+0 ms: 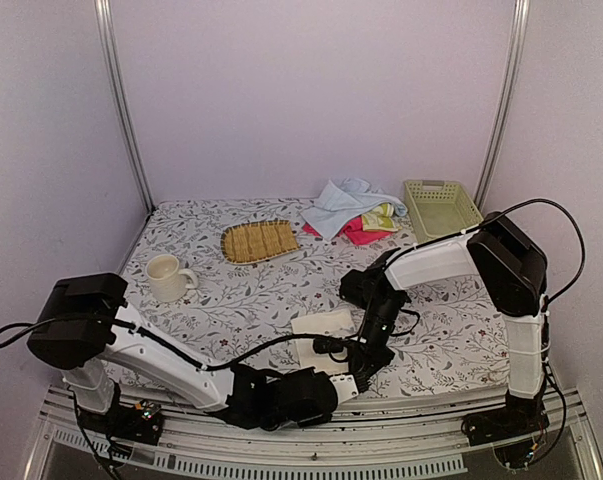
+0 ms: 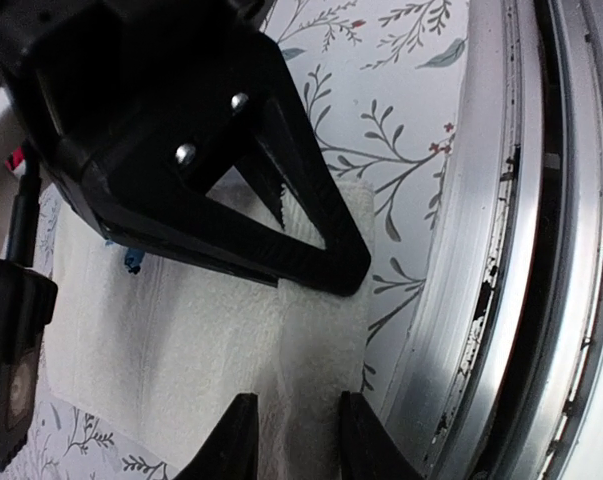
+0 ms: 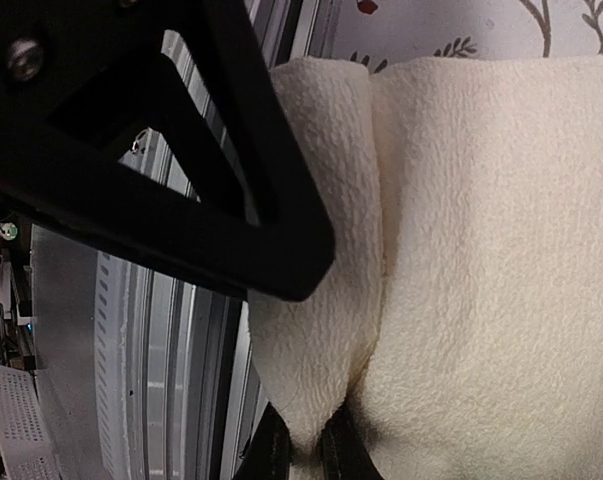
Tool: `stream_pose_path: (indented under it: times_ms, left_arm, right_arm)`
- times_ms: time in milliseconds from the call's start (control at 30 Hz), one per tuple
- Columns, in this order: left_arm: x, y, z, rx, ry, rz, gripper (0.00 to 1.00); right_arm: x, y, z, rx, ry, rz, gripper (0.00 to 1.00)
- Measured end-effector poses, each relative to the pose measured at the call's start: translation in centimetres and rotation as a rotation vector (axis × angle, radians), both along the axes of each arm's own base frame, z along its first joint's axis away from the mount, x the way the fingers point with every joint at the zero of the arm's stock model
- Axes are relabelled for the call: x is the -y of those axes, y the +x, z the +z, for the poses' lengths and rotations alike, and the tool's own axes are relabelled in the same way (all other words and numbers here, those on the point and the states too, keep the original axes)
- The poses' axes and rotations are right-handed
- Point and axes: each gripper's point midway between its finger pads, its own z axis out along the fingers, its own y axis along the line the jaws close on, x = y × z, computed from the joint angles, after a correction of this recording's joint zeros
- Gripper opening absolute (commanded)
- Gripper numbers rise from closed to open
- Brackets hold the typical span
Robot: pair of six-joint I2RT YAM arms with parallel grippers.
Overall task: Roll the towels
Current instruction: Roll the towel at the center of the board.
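**A:** What lies nearest the arm bases?

**B:** The cream towel [image 2: 181, 330], at the near edge of the desk [image 1: 211, 300], just beside the metal rail [image 2: 501, 250]. Its near border is turned over into a thick lip running parallel to that rail.

**A:** And the arms?

**B:** Both are at the lip. The right end effector [image 3: 306, 455] is nipped tight on it, with cloth bunched between the tips. The left end effector [image 2: 293, 445] is about a quarter spread, astride the same lip. I cannot tell if its pads press the cloth.

**A:** Which way should the roll go?

**B:** Away from the bases, I judge. The flat remainder lies beyond both end effectors.

**A:** And the other towels?

**B:** Well apart, heaped at the far side: the blue towel [image 1: 339, 203], pink towel [image 1: 356, 235] and yellow-green towel [image 1: 381, 215], between a woven mat [image 1: 259, 241] and a basket [image 1: 441, 208].
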Motion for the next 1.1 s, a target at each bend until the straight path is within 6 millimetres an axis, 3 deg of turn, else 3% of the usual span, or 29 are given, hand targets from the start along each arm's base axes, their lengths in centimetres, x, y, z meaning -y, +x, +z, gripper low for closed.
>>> stream_pose_path:
  times_ms: [100,333,400,467,567,667,800,967,1100]
  left_arm:
    - [-0.3,0.5,-0.9,0.004,0.031,0.000,0.27]
    - [0.1,0.2,-1.3,-0.003,0.051,-0.038,0.01]
    - [0.1,0.1,-1.4,-0.008,0.055,-0.049,0.00]
    - [0.2,0.0,-1.5,-0.016,0.059,-0.060,0.00]
    - [0.3,-0.3,-1.6,-0.046,0.057,-0.077,0.00]
    - [0.5,-0.5,-1.4,-0.093,0.039,-0.091,0.00]
    - [0.6,-0.8,-1.0,-0.179,0.009,-0.103,0.00]
    - [0.7,-1.4,-1.3,-0.320,-0.016,-0.109,0.00]
    - [1.1,-1.0,-1.1,-0.471,-0.070,-0.090,0.00]
  right_arm:
    - [0.0,0.0,0.0,-0.001,0.000,0.000,0.07]
    - [0.0,0.0,0.0,-0.001,0.000,0.000,0.09]
    - [0.0,0.0,0.0,-0.001,0.000,0.000,0.11]
    - [0.0,0.0,0.0,-0.002,-0.002,0.000,0.17]
    - [0.1,0.0,0.2,-0.009,0.000,-0.009,0.38]
    - [0.8,-0.1,1.0,0.009,0.002,-0.023,0.45]
    - [2.2,2.1,3.7,0.101,0.046,-0.078,0.46]
    - [3.6,5.4,9.6,0.258,0.175,-0.196,0.44]
    - [4.7,5.1,12.7,0.364,0.260,-0.257,0.40]
